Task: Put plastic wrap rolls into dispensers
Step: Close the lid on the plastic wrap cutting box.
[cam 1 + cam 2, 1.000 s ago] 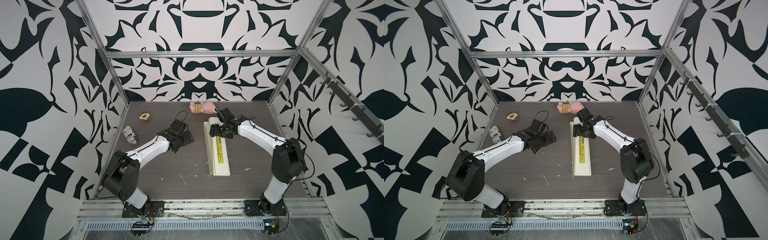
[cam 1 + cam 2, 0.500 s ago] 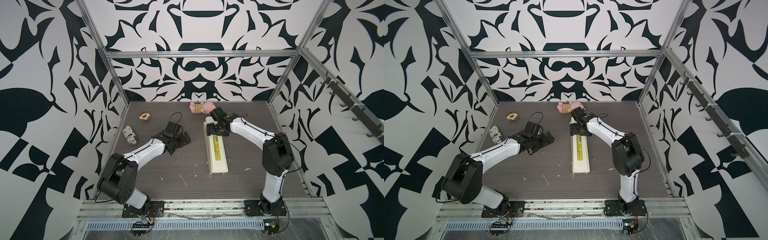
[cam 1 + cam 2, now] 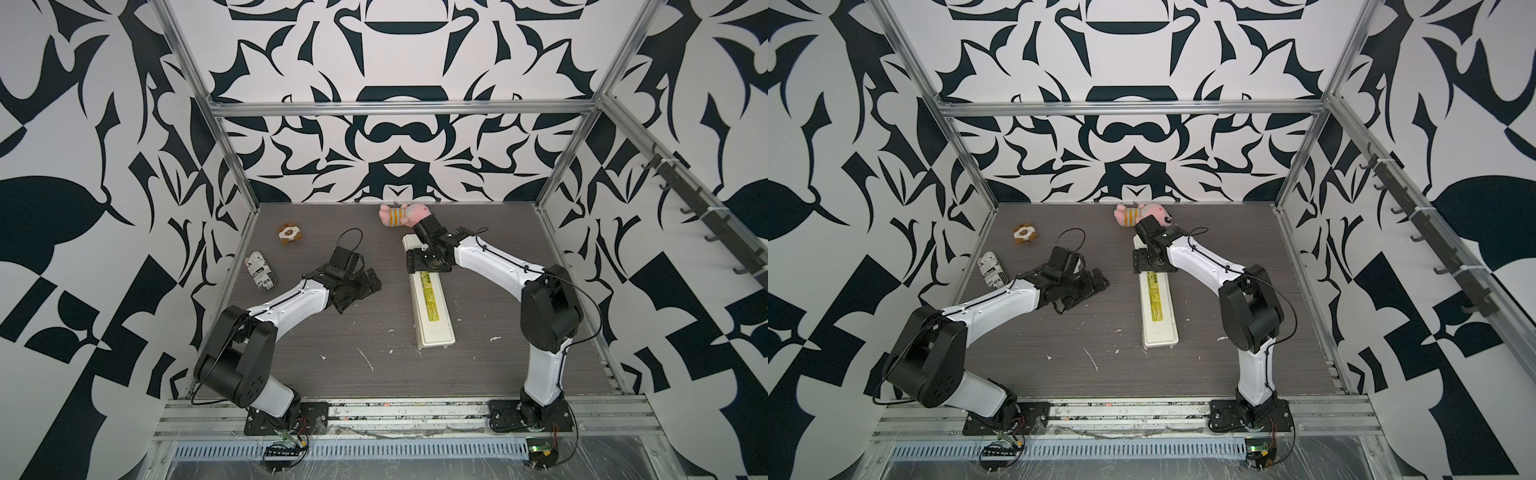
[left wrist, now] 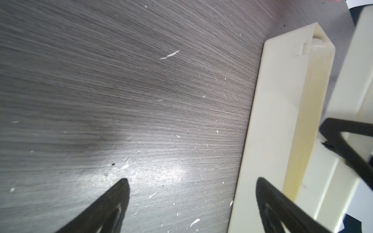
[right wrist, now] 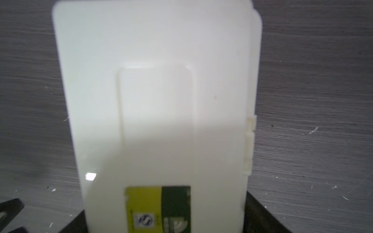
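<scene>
Found dispenser [image 3: 432, 307] lying lengthwise down frame centre, right gripper [image 3: 428, 262] clamped across its upper end. Logged left gripper [image 3: 360, 293] spread wide, empty, well apart at centre left.

A pink plush toy [image 3: 401, 215] with a yellow-striped middle lies on the dark wood-grain bench [image 3: 374, 332] just beyond the right pincer [image 3: 430, 266]. Well out to the left pincer's [image 3: 363, 291] outer side lies a newsprint-patterned cylinder [image 3: 259, 271], with a small brown-and-white plush [image 3: 289, 234] farther back. White flecks dot the bench.
</scene>
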